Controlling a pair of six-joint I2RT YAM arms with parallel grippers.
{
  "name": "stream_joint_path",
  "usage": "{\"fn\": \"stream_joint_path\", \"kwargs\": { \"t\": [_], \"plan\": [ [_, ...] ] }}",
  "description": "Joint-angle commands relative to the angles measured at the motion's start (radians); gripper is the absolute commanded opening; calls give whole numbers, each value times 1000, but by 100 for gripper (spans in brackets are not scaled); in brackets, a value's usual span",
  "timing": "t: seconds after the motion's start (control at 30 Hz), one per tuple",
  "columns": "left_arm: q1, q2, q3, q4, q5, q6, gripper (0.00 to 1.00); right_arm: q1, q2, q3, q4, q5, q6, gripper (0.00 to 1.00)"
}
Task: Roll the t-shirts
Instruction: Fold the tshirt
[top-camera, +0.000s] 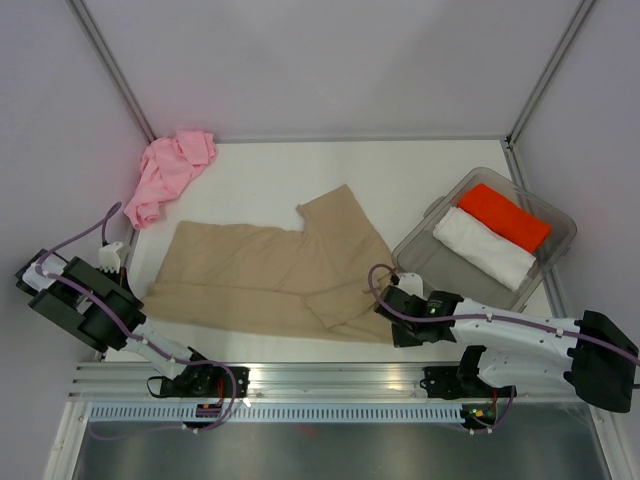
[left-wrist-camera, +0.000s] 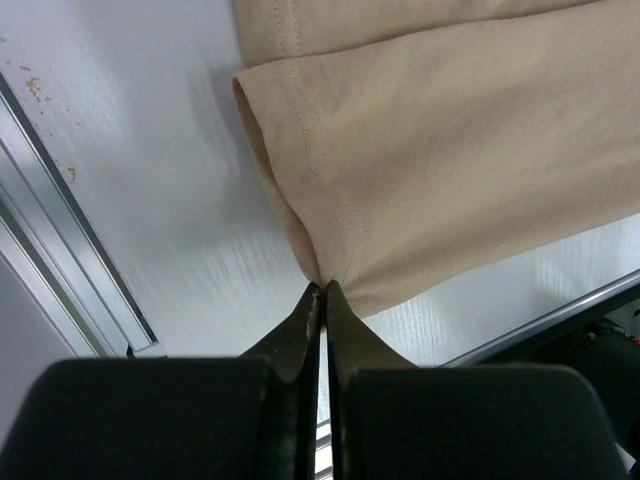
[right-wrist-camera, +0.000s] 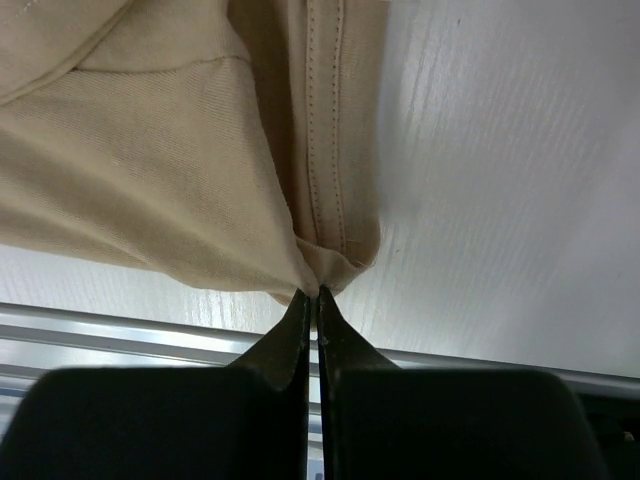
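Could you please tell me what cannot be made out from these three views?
- Wrist views: how much of the tan t-shirt sits between the left fingers and right fingers; the shut fingers cover it.
- Top view: sleeves and collar of the pink t-shirt, lost in its own crumples.
- Top view: whether the orange cloth and white cloth in the bin are shirts; folded, too small.
- Top view: the tan t-shirt's near right corner, under the right arm.
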Motion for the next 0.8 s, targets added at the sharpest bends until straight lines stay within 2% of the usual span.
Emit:
{"fn": "stream_joint_path", "kwargs": {
  "t": [0.0,0.2,0.33,0.43,0.53,0.57,0.67,0.77],
  "plan": [
    [51,-21,50,146,3,35,2,-8,30,31,-78,-33,-28,0],
    [51,-9,-25,168,-35,67,2,-27,55,-24,-20,-83,-40,1],
    [49,19,-21,180,-37,60,2,-57,33,-36,-10,-76,-54,14],
    [49,19,-31,185,-48,77,2,-67,13,-26,-7,-71,-64,18],
    [49,-7,-68,186,-57,115,15,-67,1,-15,0,-71,-77,22],
    [48,-27,-92,189,-58,129,25,-68,-1,-4,2,-69,-84,24],
    [49,-56,-135,189,-68,172,39,-68,-11,26,-7,-66,-106,31],
    [49,-82,-140,191,-80,183,43,-68,-22,62,-26,-60,-120,38]
  ]
}}
